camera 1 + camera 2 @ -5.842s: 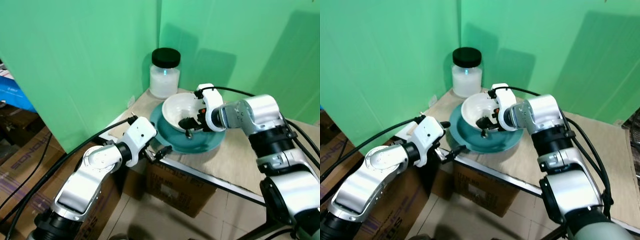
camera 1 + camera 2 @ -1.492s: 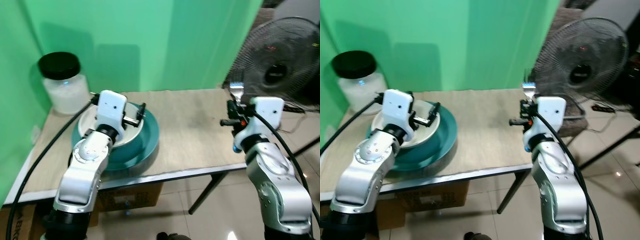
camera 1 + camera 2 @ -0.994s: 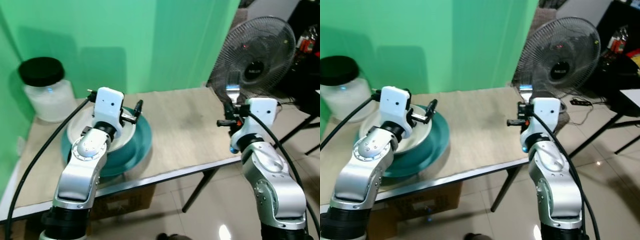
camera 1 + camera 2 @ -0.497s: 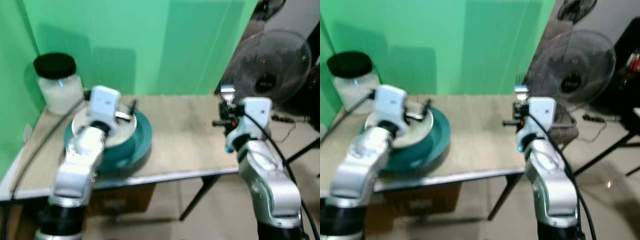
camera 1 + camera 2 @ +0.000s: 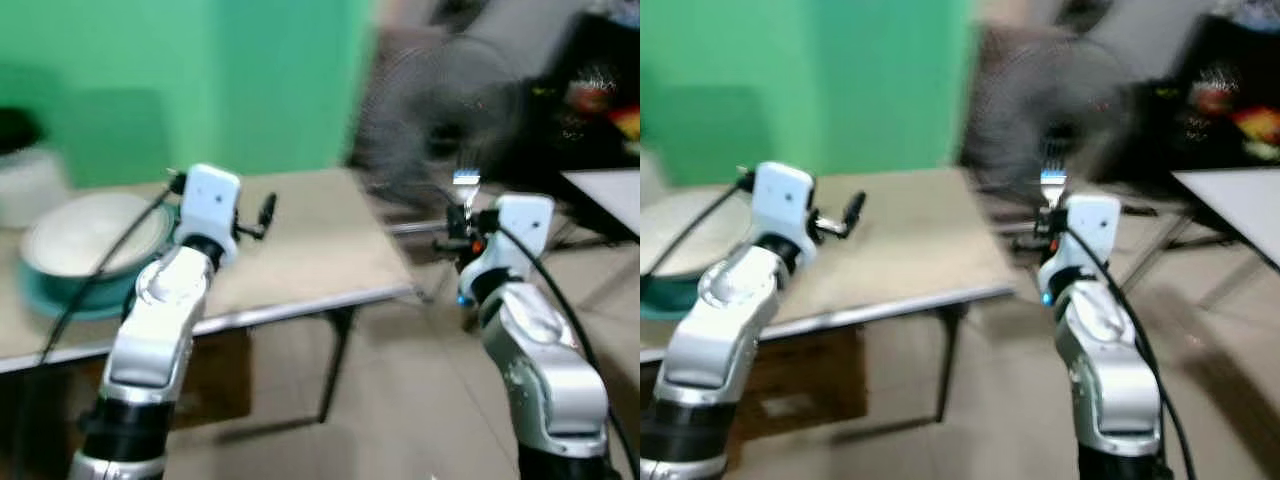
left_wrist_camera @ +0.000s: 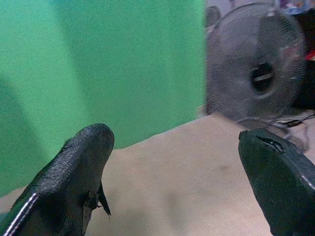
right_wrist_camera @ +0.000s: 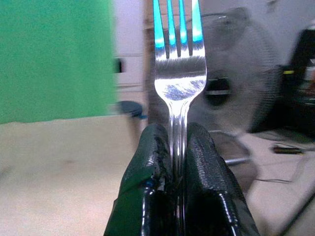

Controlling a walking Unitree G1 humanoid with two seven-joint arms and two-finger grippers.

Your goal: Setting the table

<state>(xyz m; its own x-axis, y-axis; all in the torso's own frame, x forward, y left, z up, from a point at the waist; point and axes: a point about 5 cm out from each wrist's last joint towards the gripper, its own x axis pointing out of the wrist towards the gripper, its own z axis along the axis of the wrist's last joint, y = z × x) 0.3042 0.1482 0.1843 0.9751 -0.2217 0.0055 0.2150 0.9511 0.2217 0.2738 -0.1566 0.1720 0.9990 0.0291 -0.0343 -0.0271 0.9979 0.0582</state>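
Here the right gripper (image 7: 178,147) pinches a fork (image 7: 177,73) by its handle, the two black fingers pressed together on either side of the thin neck. The fork is bright, polished metal with four tines that point straight up, and the tines catch a blue-white glare near their tips; its shoulders widen just above the fingers and reflect the room. In the head views the fork (image 5: 466,183) stands upright above the right wrist, held out in the air to the right of the table (image 5: 310,250) and beyond its edge, with a dark standing fan (image 6: 256,69) blurred behind it.

The left gripper (image 6: 177,172) is spread wide and holds nothing, its fingers (image 6: 69,167) well apart over the bare beige tabletop. In the head views it reaches out above the table's near middle.

At the table's left end a white bowl (image 5: 85,228) sits in a teal plate (image 5: 60,295), with a jar (image 5: 25,180) just behind, blurred. A green screen (image 5: 200,80) backs the table. The head views are smeared with motion blur.
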